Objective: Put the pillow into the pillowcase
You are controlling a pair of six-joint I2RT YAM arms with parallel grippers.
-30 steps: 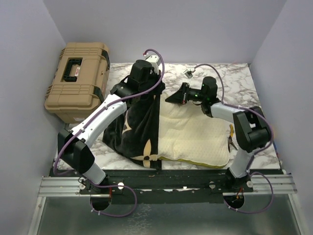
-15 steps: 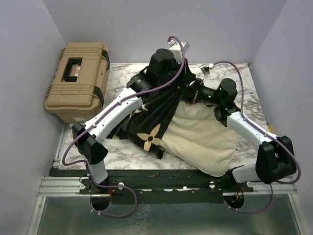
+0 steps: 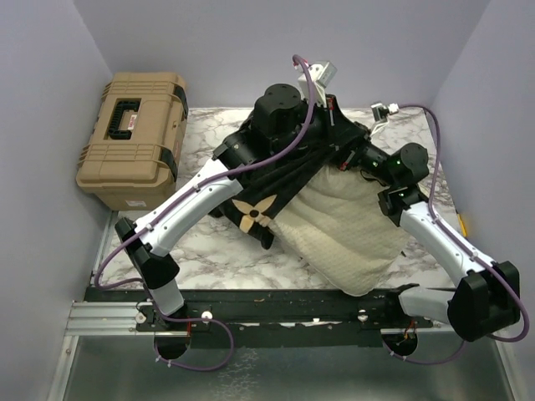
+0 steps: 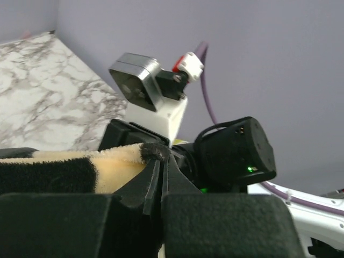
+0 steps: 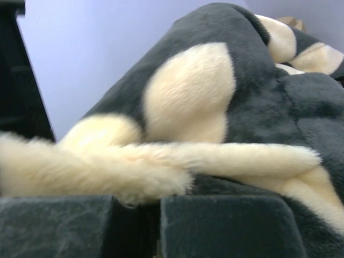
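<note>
The black plush pillowcase (image 3: pixel 267 188) with tan flower motifs hangs lifted over the middle of the table. The cream quilted pillow (image 3: pixel 347 230) sticks out of its lower right side, its far end hidden under the black fabric. My left gripper (image 3: pixel 322 125) is shut on the pillowcase's upper edge; in the left wrist view (image 4: pixel 160 161) its jaws pinch black and tan fabric (image 4: pixel 80 166). My right gripper (image 3: pixel 351 157) is shut on the pillowcase close beside it; plush fabric (image 5: pixel 215 118) fills the right wrist view above its closed jaws (image 5: pixel 160 201).
A tan hard toolbox (image 3: pixel 134 138) stands at the back left, partly off the marble table (image 3: pixel 209 246). Purple walls close in the back and both sides. A small yellow object (image 3: pixel 462 224) lies at the table's right edge.
Both grippers have risen and shifted toward the back right, lifting the pillowcase with them. The pillow was dragged up and tilted, with more of it under the black fabric than before.
</note>
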